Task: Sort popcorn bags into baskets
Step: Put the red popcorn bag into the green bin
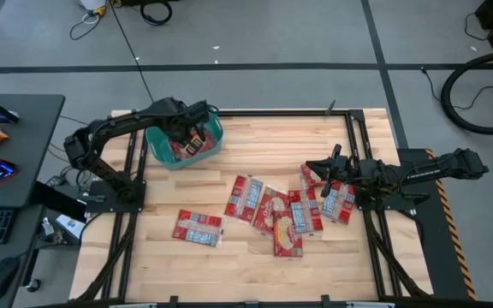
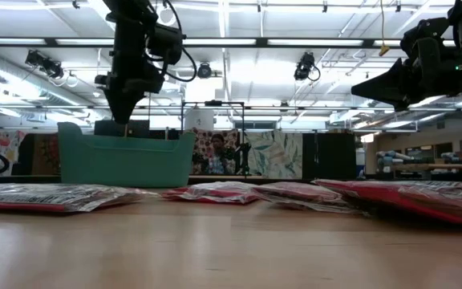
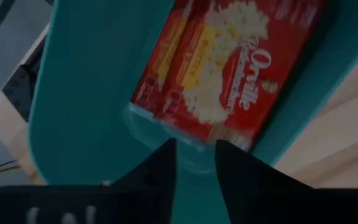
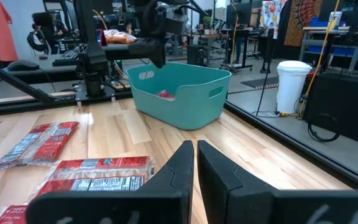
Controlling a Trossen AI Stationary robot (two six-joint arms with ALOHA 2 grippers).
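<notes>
Wooden table (image 1: 255, 265); left claw (image 3: 194, 155) ajar over tub (image 3: 86, 93), packet (image 3: 222, 62) partly cut off

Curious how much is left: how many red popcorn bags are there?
About 9: two bags in the teal tub, one lone bag, roughly six in an overlapping pile near the right gripper; others may be hidden underneath.

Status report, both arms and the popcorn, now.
Left gripper open over teal tub, popcorn bags inside. Right gripper shut, empty, above the loose bags. Nothing in the way.
</notes>
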